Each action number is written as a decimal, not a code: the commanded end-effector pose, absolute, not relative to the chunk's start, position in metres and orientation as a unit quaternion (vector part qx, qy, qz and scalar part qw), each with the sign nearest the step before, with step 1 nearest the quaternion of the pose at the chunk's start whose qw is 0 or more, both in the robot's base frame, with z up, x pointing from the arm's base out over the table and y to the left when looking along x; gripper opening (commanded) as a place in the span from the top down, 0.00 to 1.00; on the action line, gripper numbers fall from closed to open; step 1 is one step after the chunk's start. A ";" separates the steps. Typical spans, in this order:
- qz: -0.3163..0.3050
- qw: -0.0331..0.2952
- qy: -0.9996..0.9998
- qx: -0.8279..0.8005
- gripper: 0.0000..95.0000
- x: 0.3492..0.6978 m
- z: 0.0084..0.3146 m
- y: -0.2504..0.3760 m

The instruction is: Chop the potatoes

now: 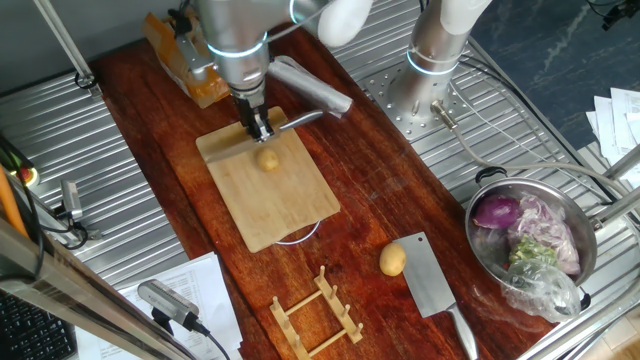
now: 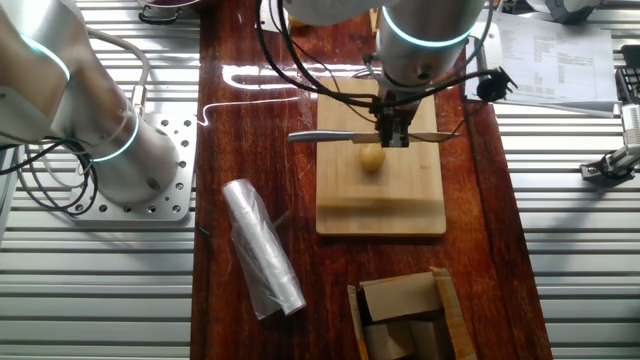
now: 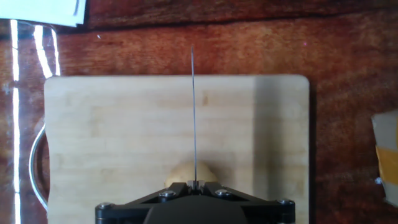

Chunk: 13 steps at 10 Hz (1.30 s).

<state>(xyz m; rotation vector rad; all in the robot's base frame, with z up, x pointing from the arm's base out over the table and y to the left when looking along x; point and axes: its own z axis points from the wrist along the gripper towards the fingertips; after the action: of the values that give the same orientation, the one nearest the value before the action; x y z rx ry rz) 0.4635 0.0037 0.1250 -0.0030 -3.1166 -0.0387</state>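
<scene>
1. Dark wooden tabletop (image 1: 380,190); bamboo cutting board (image 1: 285,195) laid on it.
2. Gripper (image 1: 260,128): fingers pinched together on a knife (image 2: 330,137), blade held edge-down over the board.
3. Potato (image 1: 268,159): whole, on the board, directly beneath the blade.
4. Second potato (image 1: 392,260): on the tabletop, touching a cleaver (image 1: 430,280).

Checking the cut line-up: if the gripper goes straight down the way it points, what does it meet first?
Most likely the potato on the cutting board. The gripper holds a knife whose blade lies over the potato in the hand view, so the blade would touch it first; the height gap is unclear.
</scene>
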 end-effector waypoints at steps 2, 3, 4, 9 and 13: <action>-0.014 0.006 -1.000 -0.007 1.00 0.464 0.115 0.005; -0.013 0.006 -1.000 -0.006 1.00 0.463 0.113 0.007; -0.013 0.006 -1.000 -0.010 1.00 0.464 0.108 0.009; -0.007 0.010 -1.000 -0.004 1.00 0.459 0.097 0.012; -0.002 0.010 -1.000 0.004 1.00 0.460 0.090 0.011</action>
<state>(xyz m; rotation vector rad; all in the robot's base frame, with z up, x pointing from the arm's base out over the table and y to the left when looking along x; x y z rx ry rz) 0.4626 0.0106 0.0893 0.0141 -3.1224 0.0007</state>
